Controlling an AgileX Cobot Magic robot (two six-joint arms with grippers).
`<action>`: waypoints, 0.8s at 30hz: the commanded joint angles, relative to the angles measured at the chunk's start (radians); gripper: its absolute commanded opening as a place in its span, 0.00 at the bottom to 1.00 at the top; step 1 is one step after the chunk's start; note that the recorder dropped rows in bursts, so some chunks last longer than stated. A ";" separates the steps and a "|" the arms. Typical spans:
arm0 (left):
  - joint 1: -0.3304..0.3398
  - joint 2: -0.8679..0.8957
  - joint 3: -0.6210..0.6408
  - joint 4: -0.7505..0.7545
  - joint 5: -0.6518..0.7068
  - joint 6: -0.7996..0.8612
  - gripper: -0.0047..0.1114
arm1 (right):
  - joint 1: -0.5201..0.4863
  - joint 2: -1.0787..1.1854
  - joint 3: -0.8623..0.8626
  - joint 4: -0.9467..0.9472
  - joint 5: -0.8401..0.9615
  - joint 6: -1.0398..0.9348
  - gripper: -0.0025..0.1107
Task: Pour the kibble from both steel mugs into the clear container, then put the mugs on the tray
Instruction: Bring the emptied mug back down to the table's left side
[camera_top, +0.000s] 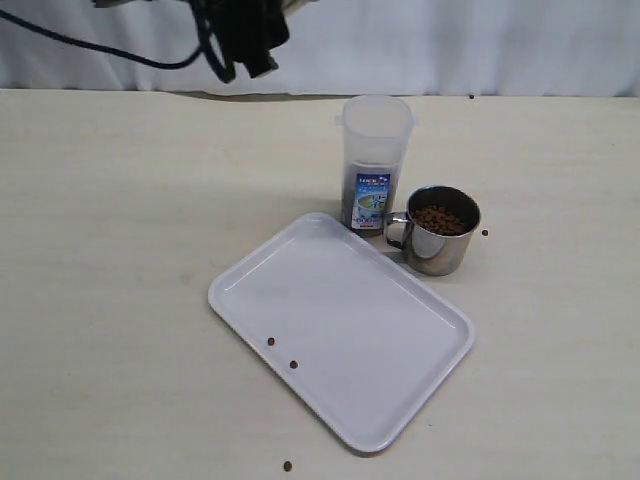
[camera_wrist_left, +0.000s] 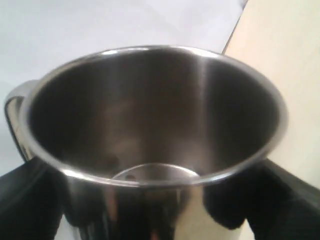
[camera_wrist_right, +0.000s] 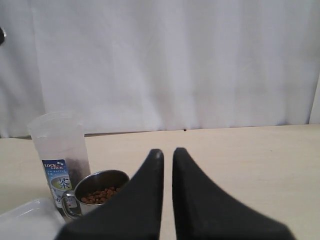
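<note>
The left tool (camera_wrist_left: 155, 212) grips a steel mug (camera_wrist_left: 155, 110) across its wall, one dark finger on each side. The mug's inside shows bare metal with no pellets that I can see. I judge its pour done, and the step in hand to be setting it on the tray (camera_top: 300, 265).

In the exterior view that arm hangs high, well apart from the clear container (camera_top: 376, 150), to its left and farther back. The held mug cannot be made out there. To do the step well, carry the mug over the bare middle of the tray, which lies just in front of the container. Then level its base, lower until it rests flat, and only then let go.

The right tool (camera_wrist_right: 167, 152) is narrow, its fingers almost meeting, and it holds nothing. The second mug (camera_top: 440, 228), full of kibble (camera_top: 440, 219), stands just right of the container, near the tray's rim.

Two stray pellets (camera_top: 270, 341) lie on the tray, on the side away from the container. Others dot the bench (camera_top: 120, 300). A pellet under the base could rock the mug, and the tall container could tip if brushed.
</note>
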 joint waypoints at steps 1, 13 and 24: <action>0.114 -0.113 0.175 -0.147 -0.161 -0.056 0.04 | 0.004 -0.003 0.003 0.002 -0.001 -0.009 0.07; 0.378 -0.275 0.965 -0.331 -1.185 -0.205 0.04 | 0.004 -0.003 0.003 0.002 -0.001 -0.009 0.07; 0.527 0.048 1.070 -0.210 -1.604 -0.234 0.04 | 0.004 -0.003 0.003 0.002 -0.001 -0.009 0.07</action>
